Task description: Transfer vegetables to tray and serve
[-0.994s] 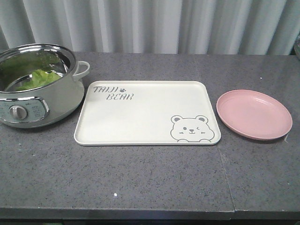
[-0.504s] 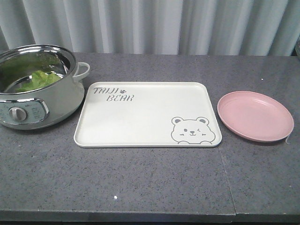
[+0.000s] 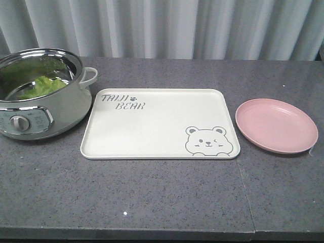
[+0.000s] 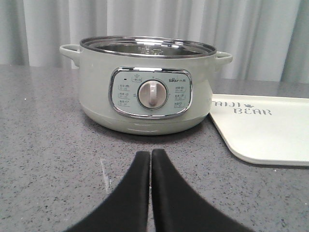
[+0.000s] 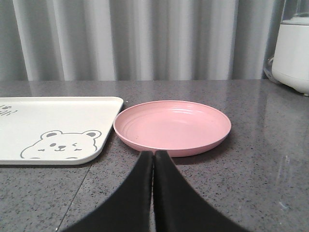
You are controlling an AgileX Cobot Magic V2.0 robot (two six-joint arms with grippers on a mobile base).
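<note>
Now, left gripper (image 4: pixel 151 155): low over the grey countertop (image 4: pixel 43 145), its two black fingers pressed flat together, gripping nothing.
Straight ahead of it: the pale green electric pot (image 4: pixel 96 96) stands on the counter a little beyond the fingertips, with its dial and control panel facing the gripper.
Inside the pot: the lettuce (image 3: pixel 43 85), bright green, lies against the steel wall. From the wrist view the rim hides it.
Ahead and to its right: the lettered corner of the tray (image 4: pixel 270 135), flat on the counter just beside the pot.
Right gripper (image 5: pixel 154 155): likewise closed tight on itself, low over the counter.
Directly ahead of it: the pink plate (image 5: pixel 172 126), near the fingertips.
Ahead and to its left: the tray's bear-face corner, a narrow gap away from the plate.
Far ahead to its right: a white appliance (image 5: pixel 292 53), well beyond the plate.
Behind everything: a grey pleated curtain (image 3: pixel 177 25).
</note>
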